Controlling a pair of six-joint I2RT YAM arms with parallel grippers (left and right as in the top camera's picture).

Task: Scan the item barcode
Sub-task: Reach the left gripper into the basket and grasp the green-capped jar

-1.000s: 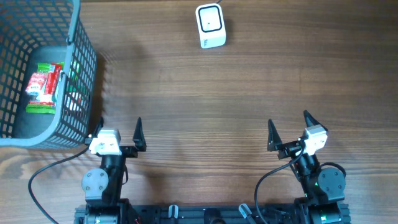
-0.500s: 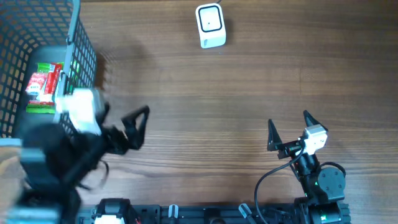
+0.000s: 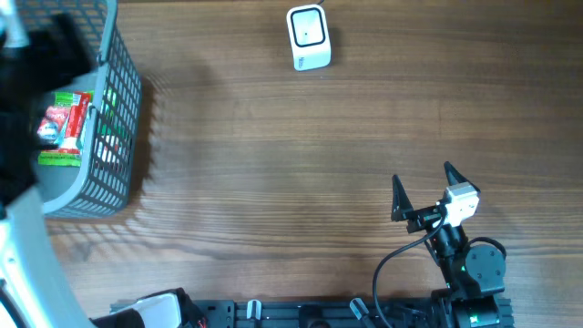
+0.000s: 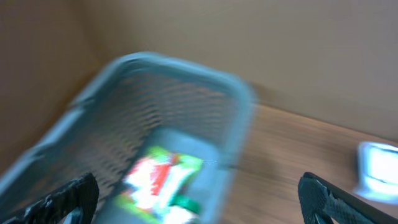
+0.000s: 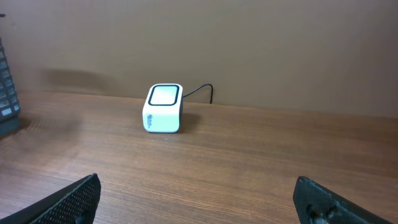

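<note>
The item, a red, green and white packet (image 3: pixel 66 128), lies inside the grey mesh basket (image 3: pixel 120 137) at the far left. My left arm (image 3: pixel 27 82) is a blurred shape raised over the basket. In the left wrist view my left gripper (image 4: pixel 199 202) is open above the basket (image 4: pixel 186 68), with the packet (image 4: pixel 163 180) below and between its fingers, not touching them. The white barcode scanner (image 3: pixel 308 38) stands at the back centre, also seen from the right wrist as the scanner (image 5: pixel 164 108). My right gripper (image 3: pixel 424 187) rests open near the front right, empty.
A black cable runs from the scanner's rear (image 5: pixel 205 92) toward the back wall. The scanner (image 4: pixel 378 171) shows at the right edge of the left wrist view. Bare wooden table (image 3: pixel 291 164) lies between basket, scanner and right arm.
The left arm has swung up from its rest spot at the front left and over the basket, jaws still open. The right arm has not moved.
</note>
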